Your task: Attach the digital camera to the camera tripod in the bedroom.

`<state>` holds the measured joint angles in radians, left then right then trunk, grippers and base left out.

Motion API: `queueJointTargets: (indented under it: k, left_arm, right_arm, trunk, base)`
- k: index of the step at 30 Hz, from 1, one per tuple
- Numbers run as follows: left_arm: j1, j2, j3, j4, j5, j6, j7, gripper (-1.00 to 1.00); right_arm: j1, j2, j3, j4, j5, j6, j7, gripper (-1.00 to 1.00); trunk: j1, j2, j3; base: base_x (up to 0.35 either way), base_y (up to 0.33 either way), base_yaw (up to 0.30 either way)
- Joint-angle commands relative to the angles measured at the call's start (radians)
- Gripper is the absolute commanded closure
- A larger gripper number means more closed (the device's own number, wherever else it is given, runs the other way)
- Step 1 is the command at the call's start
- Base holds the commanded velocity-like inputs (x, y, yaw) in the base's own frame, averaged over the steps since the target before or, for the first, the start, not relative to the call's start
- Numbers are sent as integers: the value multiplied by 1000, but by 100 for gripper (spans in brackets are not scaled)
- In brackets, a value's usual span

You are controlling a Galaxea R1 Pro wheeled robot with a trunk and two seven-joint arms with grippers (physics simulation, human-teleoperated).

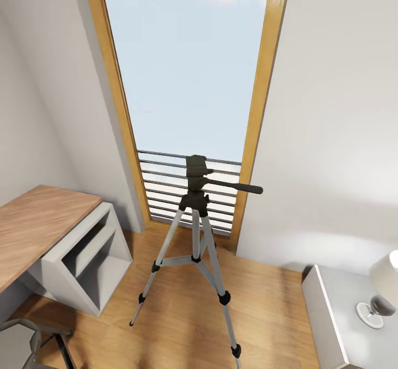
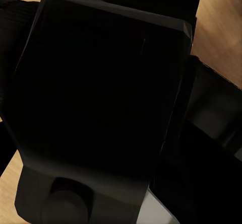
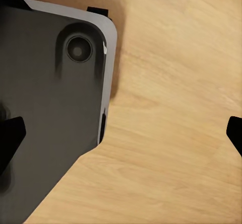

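Standing at six o'clock of the tall wood-framed window (image 1: 188,65), the silver-legged black-headed camera tripod (image 1: 194,247) rests on light wood floor (image 1: 182,325). The right gripper (image 3: 121,133) spreads wide, holding nothing. The left claw's state cannot be told.

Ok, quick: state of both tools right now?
Left tool: cannot be told; its wrist view is mostly a close black object, possibly the digital camera.
Right tool: open, fingertips wide apart over the wood floor, holding nothing.

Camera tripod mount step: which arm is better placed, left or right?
Left, tentatively. A black body sits close to its wrist camera, possibly the digital camera; unconfirmed. The right end effector is open and empty over wood floor. The camera tripod stands centred ahead, head bare.
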<state>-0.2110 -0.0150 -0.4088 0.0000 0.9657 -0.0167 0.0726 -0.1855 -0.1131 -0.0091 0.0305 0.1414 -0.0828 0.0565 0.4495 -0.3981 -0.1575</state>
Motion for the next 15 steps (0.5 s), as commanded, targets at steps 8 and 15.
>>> queueJointTargets:
  k: [8, 15]
  left_arm:
    - [-1, 3, -8, 0, 7, -3, 4, 100]
    - [-1, 11, -10, -5, 3, -8, 4, 100]
  right_arm:
    - [-2, -6, 3, 1, 19, -8, -5, -100]
    - [-2, -6, 26, -12, 67, -9, -8, -100]
  trunk:
    - [1, -2, -2]
    - [1, -2, -2]
  base:
    - [0, 0, 0]
    - [0, 0, 0]
